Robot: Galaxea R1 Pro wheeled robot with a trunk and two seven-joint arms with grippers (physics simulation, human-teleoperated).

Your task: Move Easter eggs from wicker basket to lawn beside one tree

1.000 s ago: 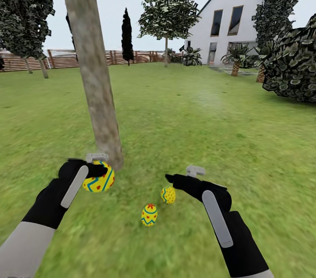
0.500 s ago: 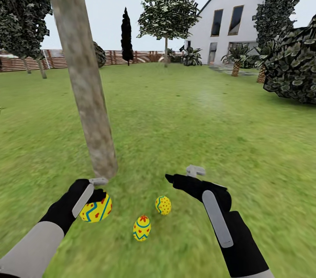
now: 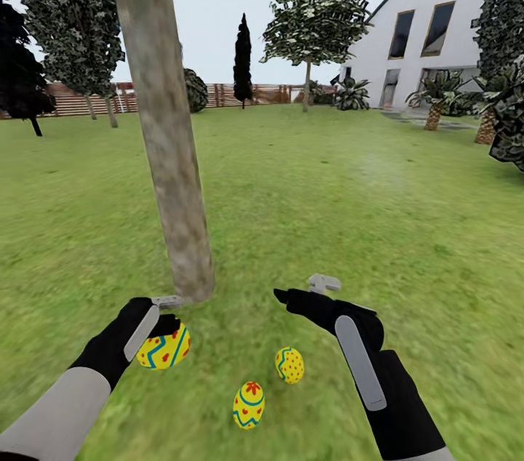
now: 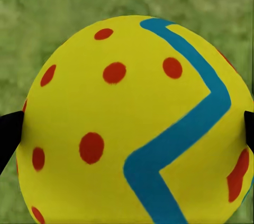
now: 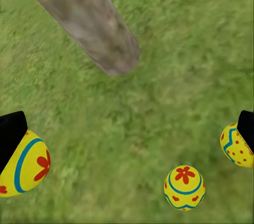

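Head view: the thick grey-brown tree trunk with mottled bark rises from the mottled green lawn at centre-left, its top cut off by the upper edge, with only scraps of leaves showing there. Its base meets the grass just beyond the black left gripper, which is clamped on a bright yellow egg with blue zigzag bands and red dots. That egg's far upper side is covered by the fingers, so whether it touches the grass cannot be made out; its long axis lies tilted, running from near-left to far-right.

Two more yellow patterned eggs lie on the grass, near the trunk's base and to its near right. The dotted egg with a blue zigzag leans slightly left, its narrow end pointing up and away. The egg with a red flower mark on top sits nearer, roughly upright, narrow end up. The two are apart, not touching.

The black right gripper hovers above the grass, far of the dotted egg, its fingers spread and holding nothing; in the right wrist view the two black fingertips sit wide apart at the frame's sides.

In the left wrist view the held egg's edges run out of frame. Far off stand a brown slatted fence and a white gabled house, its right side cut off.
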